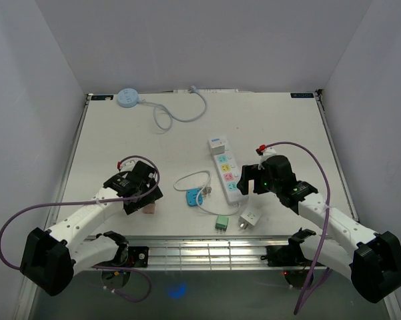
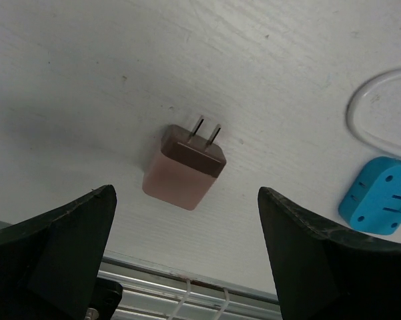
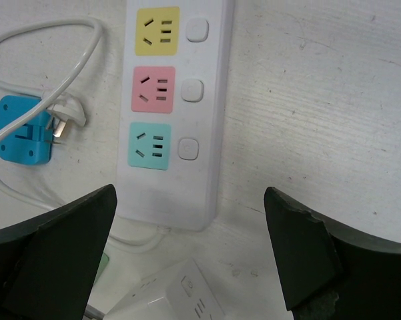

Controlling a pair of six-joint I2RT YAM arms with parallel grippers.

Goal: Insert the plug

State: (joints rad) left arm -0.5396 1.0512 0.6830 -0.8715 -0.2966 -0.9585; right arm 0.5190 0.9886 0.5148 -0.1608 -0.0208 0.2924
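1. Approach step: the left hand (image 2: pixel 187 193) hangs released, fingers spread. The plug (image 2: pixel 185 167) lies untouched on the worktop (image 2: pixel 287 80), between and just ahead of its fingertips.
2. Next, I judge: lower, then close on the plug's flat sides, leaving the prongs free.
3. The plug is boxy, with a matte pink body, a brown face and two flat metal prongs.
4. The right hand (image 3: pixel 190 192), likewise released, hovers over the near end of the glossy white power strip (image 3: pixel 207 67).

Pinkish-brown plug (image 2: pixel 185 167), darker brown face. White power strip (image 3: pixel 201 137) w/ yellow, pink & teal sockets (image 3: pixel 151 89). Bright blue adapter (image 2: pixel 380 197). Green adapter (image 1: pixel 221 223). White worktop (image 1: pixel 120 147), faint grain.
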